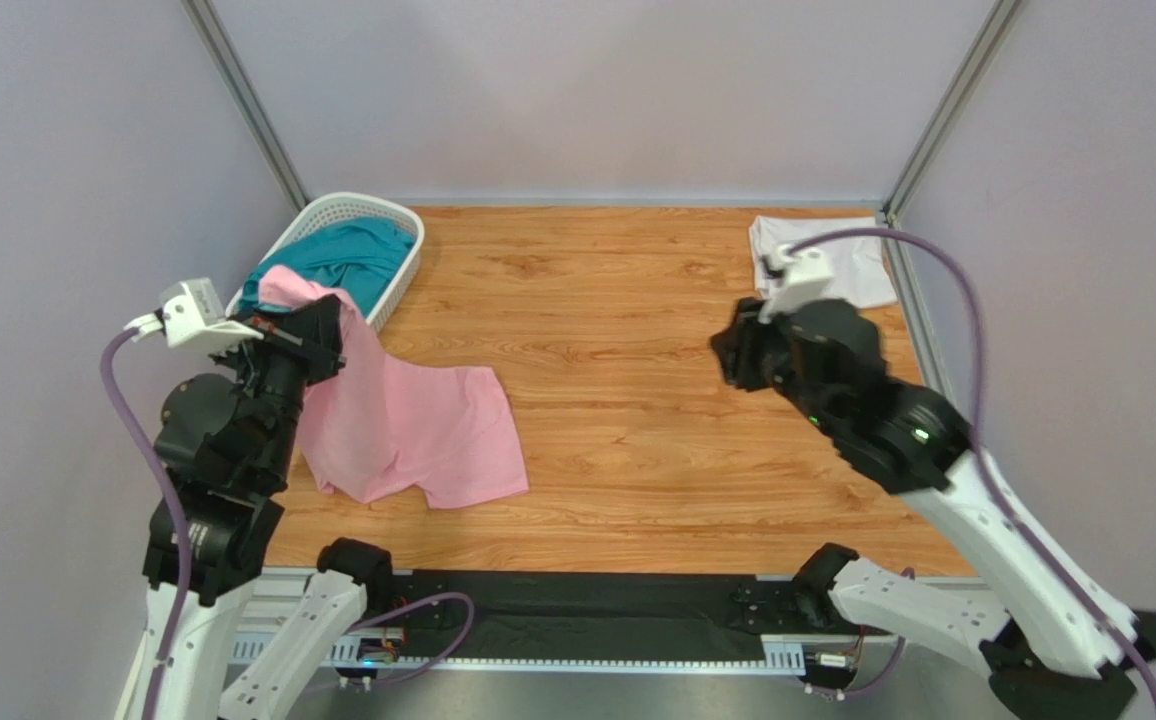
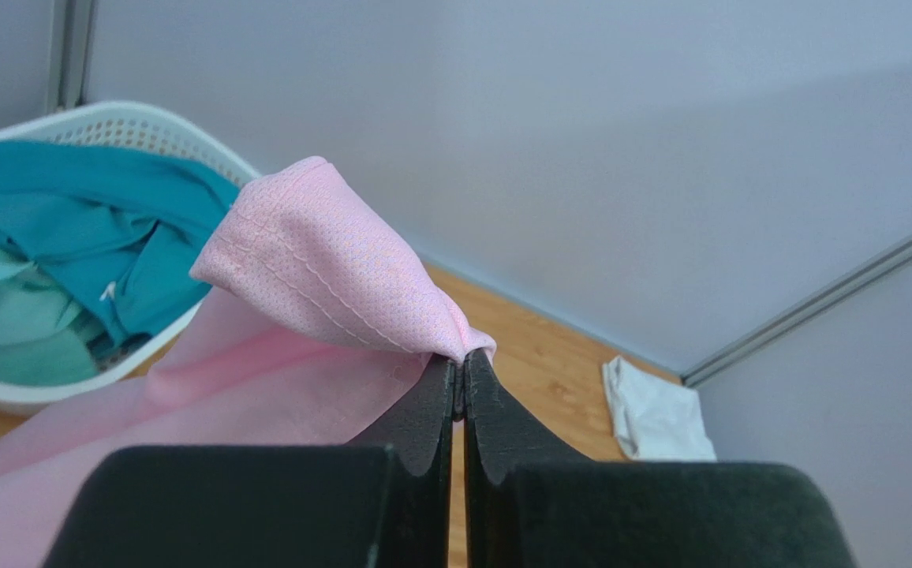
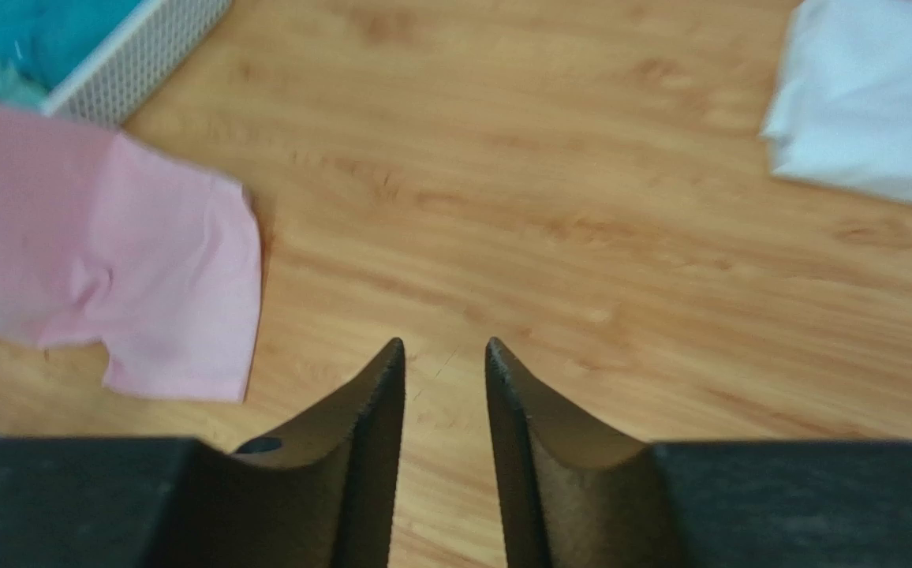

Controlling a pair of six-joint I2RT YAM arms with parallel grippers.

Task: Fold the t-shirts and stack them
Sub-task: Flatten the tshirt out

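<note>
The left gripper (image 2: 462,361) has its jaws pressed tight together on a hemmed edge of the light pink t-shirt (image 1: 419,428), holding that corner up off the wood at the left of the table while the rest of the shirt drapes down and spreads out flat, rumpled, toward the near middle. The right gripper (image 3: 443,346) hangs over bare wood to the right of centre, its jaws a little way apart with nothing between them and touching nothing. The teal t-shirt (image 1: 344,255) lies heaped in the white lattice basket (image 1: 401,282) at the far left corner, just behind the raised pink cloth, with a paler green cloth (image 2: 10,326) beside it. The white t-shirt (image 1: 855,263) lies folded at the far right corner, well apart from the others. The table (image 1: 644,345) is warm orange-brown wood grain, closed in on three sides by plain lilac-grey walls (image 1: 584,90) with grey metal posts (image 1: 246,98) at the corners.
</note>
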